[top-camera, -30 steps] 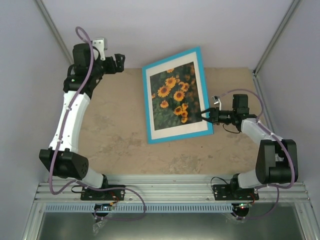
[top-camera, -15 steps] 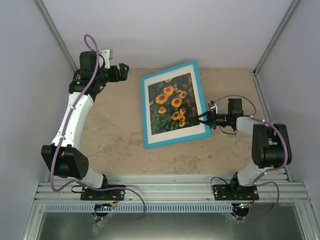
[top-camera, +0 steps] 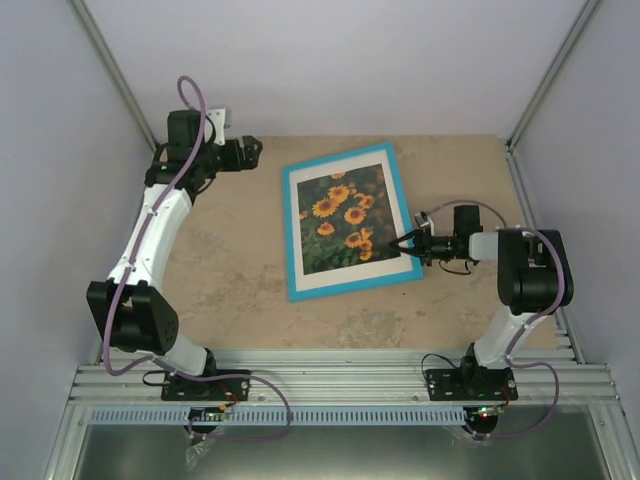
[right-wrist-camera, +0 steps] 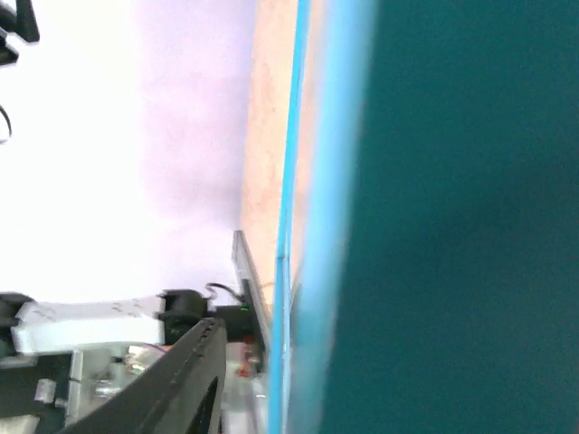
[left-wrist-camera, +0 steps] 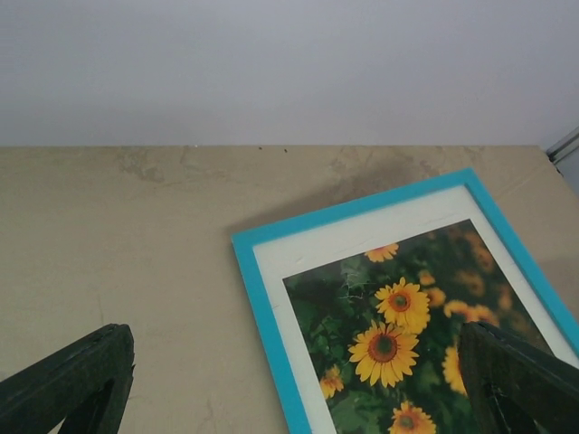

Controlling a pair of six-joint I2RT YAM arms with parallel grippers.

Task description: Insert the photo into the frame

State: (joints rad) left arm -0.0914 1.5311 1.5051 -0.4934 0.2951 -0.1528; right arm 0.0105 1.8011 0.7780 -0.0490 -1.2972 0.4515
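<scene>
Tan table (top-camera: 230,270) bears the frame (top-camera: 288,235) tilted at centre, photo (top-camera: 343,218) already inside, so the task looks near done: the right gripper (top-camera: 407,243), pinching its right edge, should next let go, while the left gripper (top-camera: 245,150) hovers open nearby.

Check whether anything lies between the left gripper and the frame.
Nothing visible does. Only table surface lies between the open left gripper and the frame, and the left wrist view shows the frame's nearest corner unobstructed ahead of the fingers.
</scene>
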